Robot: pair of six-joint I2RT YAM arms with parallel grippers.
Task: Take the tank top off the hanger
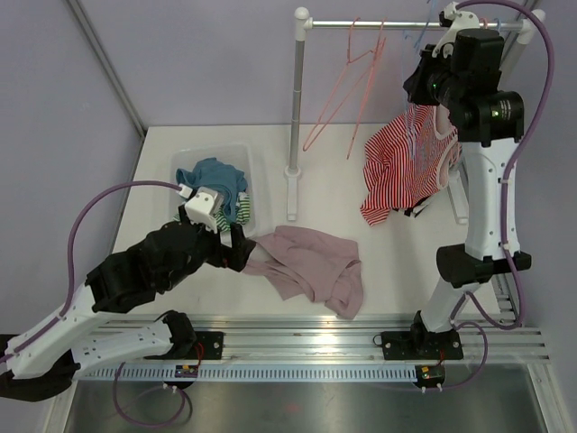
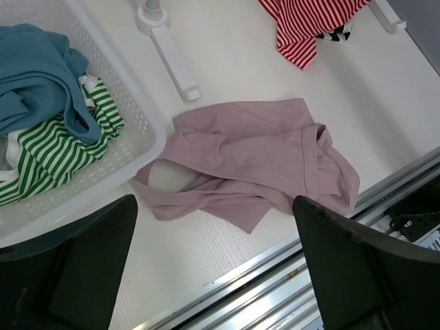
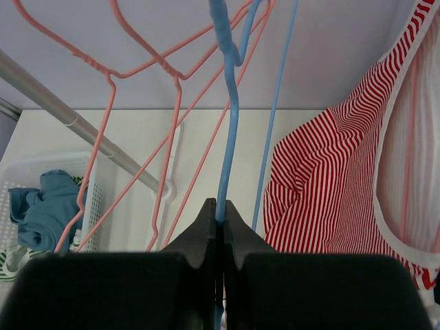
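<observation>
So the tank top (image 1: 406,171) is red with thin white stripes and white trim round the openings. It hangs bunched and lopsided off the right half of the rail (image 1: 397,25), with its bottom corner drooping toward the table (image 1: 180,144). From the right wrist camera it fills the right side, just beside the blue hanger (image 3: 227,137). There's a faint pink line showing through the fabric there, and honestly I can't tell which hanger is actually carrying it. The right gripper (image 3: 218,213) is up at the rail with its fingers pinched tight on the blue hanger's wire. A few bare pink hangers (image 1: 356,90) dangle just left of that, between the gripper and the upright post (image 1: 296,99), so it's crowded up there. Below the top the table is bare out to the right edge, apart from the rack's feet. The left gripper (image 1: 236,244) sits well above the table near the front, fingers (image 2: 89,261) spread wide with nothing in them, hovering over the left edge of a crumpled dusty-pink shirt (image 1: 311,266) that lies flat near the front edge. The white basket (image 1: 252,167) with a blue garment and a green striped one is on the left, touching that shirt's corner and well apart from the tank top.
</observation>
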